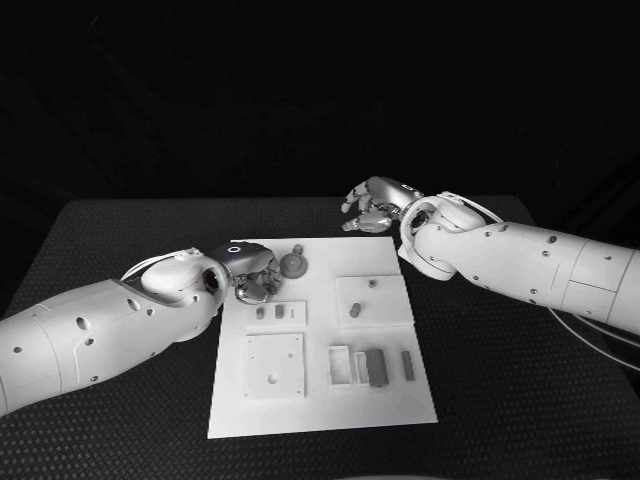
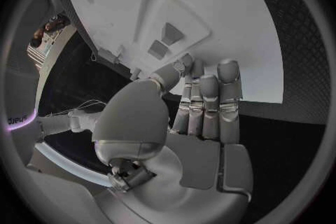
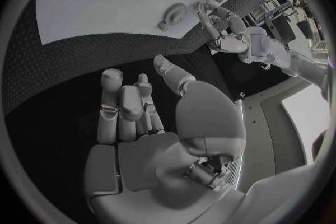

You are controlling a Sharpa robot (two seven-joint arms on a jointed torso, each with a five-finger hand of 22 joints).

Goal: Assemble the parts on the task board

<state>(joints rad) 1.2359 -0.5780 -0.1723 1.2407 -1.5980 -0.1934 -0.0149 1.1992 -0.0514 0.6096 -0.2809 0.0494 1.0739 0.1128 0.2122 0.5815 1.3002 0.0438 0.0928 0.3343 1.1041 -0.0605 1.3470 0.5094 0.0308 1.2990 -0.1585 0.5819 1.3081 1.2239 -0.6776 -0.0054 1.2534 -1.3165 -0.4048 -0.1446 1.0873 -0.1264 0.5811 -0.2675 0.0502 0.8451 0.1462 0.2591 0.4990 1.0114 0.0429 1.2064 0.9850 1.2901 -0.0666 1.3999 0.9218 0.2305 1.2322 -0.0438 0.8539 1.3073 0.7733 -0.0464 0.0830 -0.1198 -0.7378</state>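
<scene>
On the big black bumpy tabletop (image 1: 522,400) lies the flat white task board (image 1: 320,400), with small grey parts on it. The left hand (image 1: 251,272) hangs over the board's far left corner. In the left wrist view its fingers (image 2: 210,101) are straight, side by side, and probably hold something. A round grey part with a short stem (image 1: 294,265) lies on the board just beside those fingers. If the fingers come down crooked, I think they could knock this part away, and it might roll. Other small grey parts (image 1: 355,310) sit in raised white squares, nearer the robot than the fingers. The right hand (image 1: 375,205) hovers just past the board's far edge, over the tabletop. Its fingers (image 3: 122,106) are half curled and hold nothing. It could bump the board and shift everything.
</scene>
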